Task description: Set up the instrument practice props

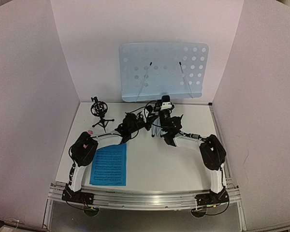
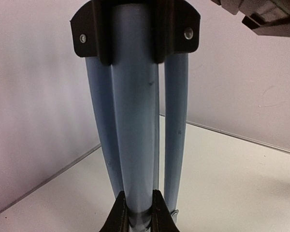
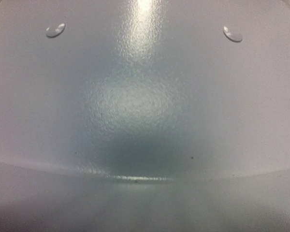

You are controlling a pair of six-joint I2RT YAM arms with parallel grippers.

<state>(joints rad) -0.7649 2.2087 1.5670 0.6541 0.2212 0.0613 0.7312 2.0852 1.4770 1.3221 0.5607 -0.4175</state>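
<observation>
The pale-blue perforated music stand stands at the back middle, and both arms hide most of its tripod. My left gripper is shut on one silver-blue tripod leg; its black fingertips clamp the leg near the lower end in the left wrist view. My right gripper is up against the underside of the stand's desk, which fills the right wrist view; its fingers do not show. One blue sheet-music page lies flat at the front left. The pink microphone peeks out beside the left arm. The black tripod mic holder stands at the back left.
White walls enclose the table on three sides, close behind the stand. The metal rail with both arm bases runs along the near edge. A second sheet-music page is not in view.
</observation>
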